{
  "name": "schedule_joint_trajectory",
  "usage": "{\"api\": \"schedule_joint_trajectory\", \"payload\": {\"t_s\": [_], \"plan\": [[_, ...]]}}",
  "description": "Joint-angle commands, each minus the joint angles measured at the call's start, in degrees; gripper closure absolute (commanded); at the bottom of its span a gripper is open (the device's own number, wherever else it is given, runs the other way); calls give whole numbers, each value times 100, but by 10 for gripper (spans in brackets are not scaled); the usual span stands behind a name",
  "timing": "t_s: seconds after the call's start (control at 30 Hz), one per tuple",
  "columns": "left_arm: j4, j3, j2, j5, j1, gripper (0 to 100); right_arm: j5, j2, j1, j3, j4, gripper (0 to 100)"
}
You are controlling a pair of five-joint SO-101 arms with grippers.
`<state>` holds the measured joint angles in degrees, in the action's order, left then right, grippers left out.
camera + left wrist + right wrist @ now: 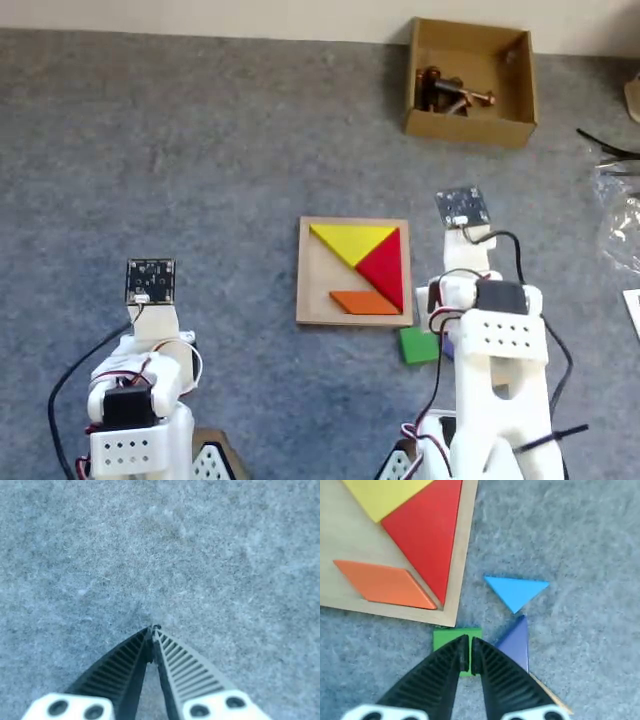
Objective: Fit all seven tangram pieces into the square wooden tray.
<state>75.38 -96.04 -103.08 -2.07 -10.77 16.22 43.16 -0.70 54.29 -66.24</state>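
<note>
- A grey felt worktop (200, 150) carries a square wooden tray (318, 282) at its centre.
- The tray holds a yellow triangle (352, 240), a red triangle (385, 268) and an orange parallelogram (364, 301).
- The right gripper (470, 645), fingers together, hangs over a green square (445, 639) just outside the tray's corner, near a light blue triangle (516, 590) and a dark blue triangle (516, 641).
- The left gripper (152, 631), fingers together, hangs over the felt, well apart from the tray.

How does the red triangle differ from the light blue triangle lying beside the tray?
Place: the red triangle lies inside the wooden tray, along its rim, while the light blue triangle lies outside it on the grey carpet.
Size: the red triangle is clearly larger than the light blue triangle.
Colour: one is red, the other light blue.
Both are triangles lying flat.
</note>
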Motion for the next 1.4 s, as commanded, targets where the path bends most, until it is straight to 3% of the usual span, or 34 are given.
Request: {"api": "schedule_joint_trajectory", "payload": {"t_s": [0.0, 0.2, 1.13, 1.37], "plan": [[44, -119, 40, -9, -48, 995, -44, -84, -13, 101, 479, 991], [44, -119, 40, -9, -48, 995, -44, -57, -13, 453, 901, 991], [44, -119, 40, -9, -48, 995, -44, -110, 40, 488, 927, 991], [44, -119, 40, -9, -48, 995, -53, -75, 532, 593, 910, 991]]}}
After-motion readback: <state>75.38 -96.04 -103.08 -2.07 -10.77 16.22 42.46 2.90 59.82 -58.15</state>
